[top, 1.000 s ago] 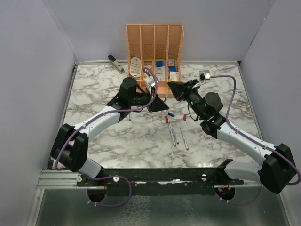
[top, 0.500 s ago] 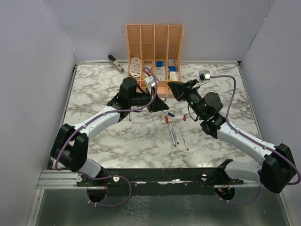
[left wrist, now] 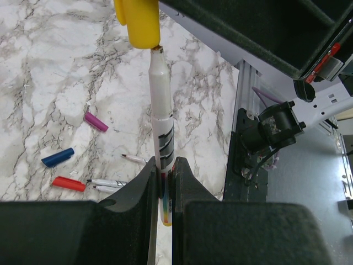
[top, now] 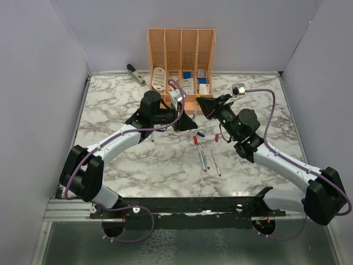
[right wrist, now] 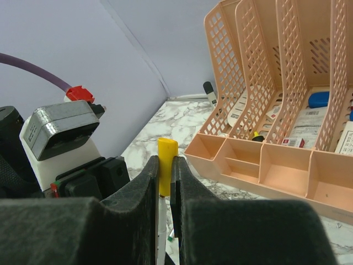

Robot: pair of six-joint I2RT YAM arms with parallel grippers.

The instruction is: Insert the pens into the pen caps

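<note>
Marble tabletop (top: 121, 165) enclosed by plain grey walls (top: 44, 83), peach organiser (top: 181, 55) at the far edge. Both arms reach inward, wrists meeting mid-table. The left gripper (left wrist: 165, 168) is clamped on a pen (left wrist: 159, 99). The right gripper (right wrist: 164, 163) is clamped on the yellow cap (right wrist: 166, 152), whose mouth meets that pen's tip. Loose pens (top: 204, 158) and caps (top: 195, 140) lie just nearer.

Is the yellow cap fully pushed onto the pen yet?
No, the pen only reaches the mouth of the yellow cap with its tip; its neck shows bare.
</note>
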